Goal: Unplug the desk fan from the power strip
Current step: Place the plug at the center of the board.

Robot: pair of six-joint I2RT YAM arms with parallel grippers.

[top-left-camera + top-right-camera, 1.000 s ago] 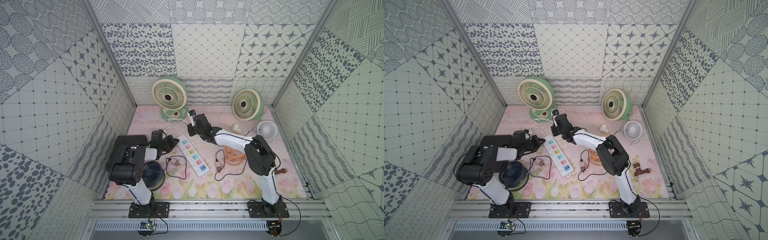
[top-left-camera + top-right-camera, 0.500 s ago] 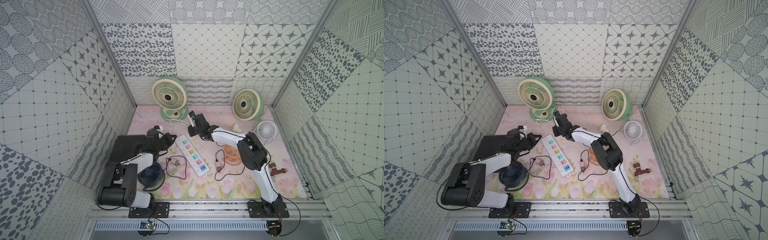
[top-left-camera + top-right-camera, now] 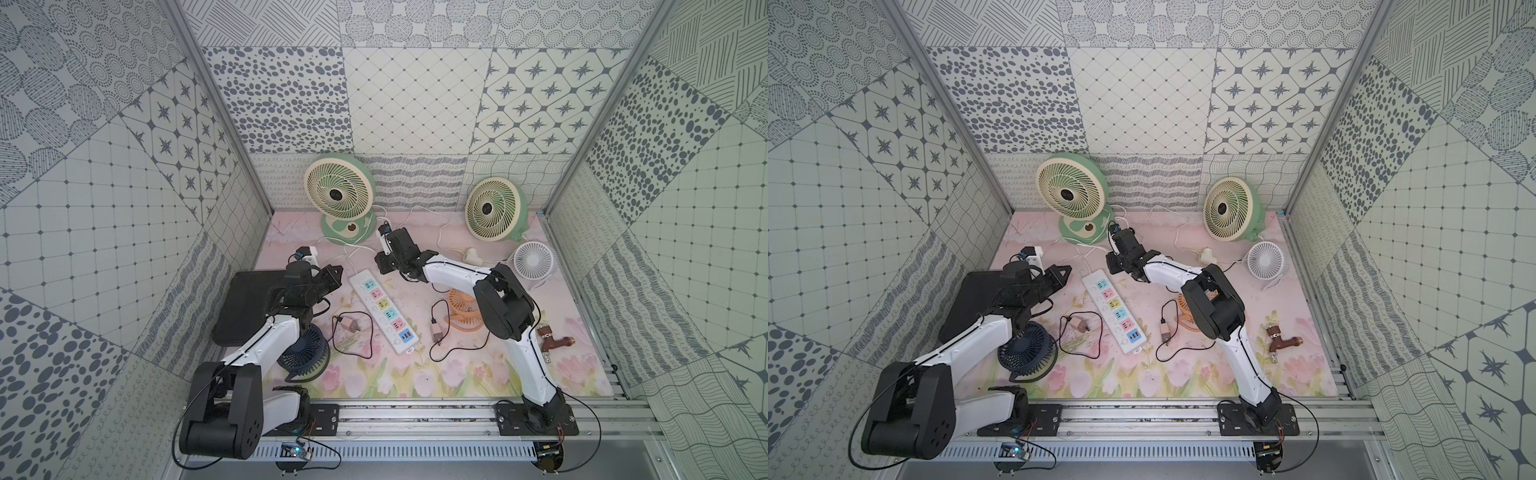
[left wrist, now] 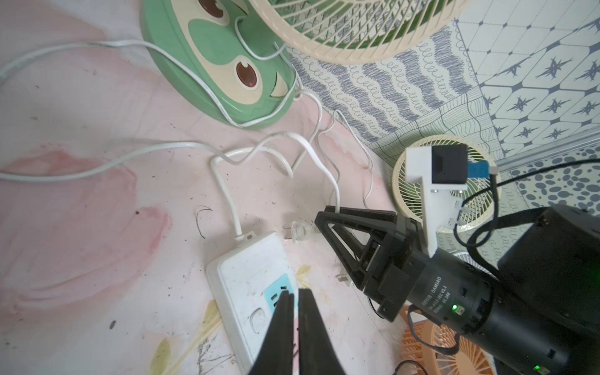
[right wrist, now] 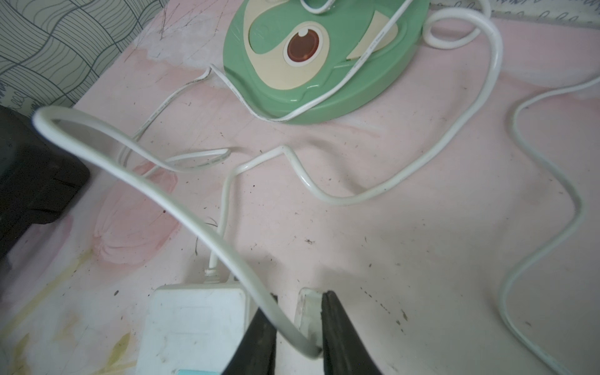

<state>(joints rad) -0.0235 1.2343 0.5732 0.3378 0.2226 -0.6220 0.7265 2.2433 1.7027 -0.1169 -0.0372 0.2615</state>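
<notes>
Top views look down from above; wrist views sit close over the power strip [image 4: 250, 292].
</notes>
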